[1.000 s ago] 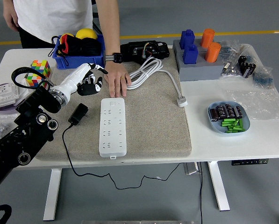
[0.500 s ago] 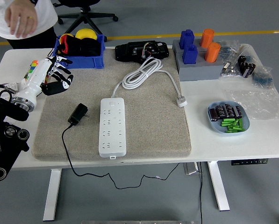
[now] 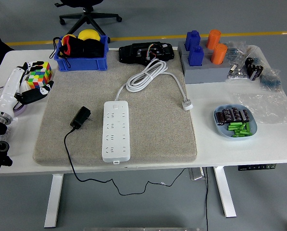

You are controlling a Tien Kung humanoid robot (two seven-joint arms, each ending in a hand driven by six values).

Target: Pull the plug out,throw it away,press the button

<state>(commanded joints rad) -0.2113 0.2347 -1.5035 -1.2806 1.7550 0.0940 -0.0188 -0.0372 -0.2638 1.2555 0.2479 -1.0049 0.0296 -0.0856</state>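
Note:
A white power strip lies lengthwise on the grey felt mat, with its button at the far end. Its white cable coils behind it and ends in a white plug on the mat. A black adapter plug lies on the mat left of the strip, unplugged, its black cord trailing over the table's front edge. My left hand is at the far left edge, over the table beside the mat, fingers relaxed and holding nothing. My right arm is out of view.
A blue bin with yellow and black items, a coloured cube, a black device, a grey block stand with blue and orange pegs, bagged parts and a blue dish of batteries ring the mat.
My left arm has drawn back to the left, off the mat. The person's hand left the power strip's far end and the person has moved almost out of view.

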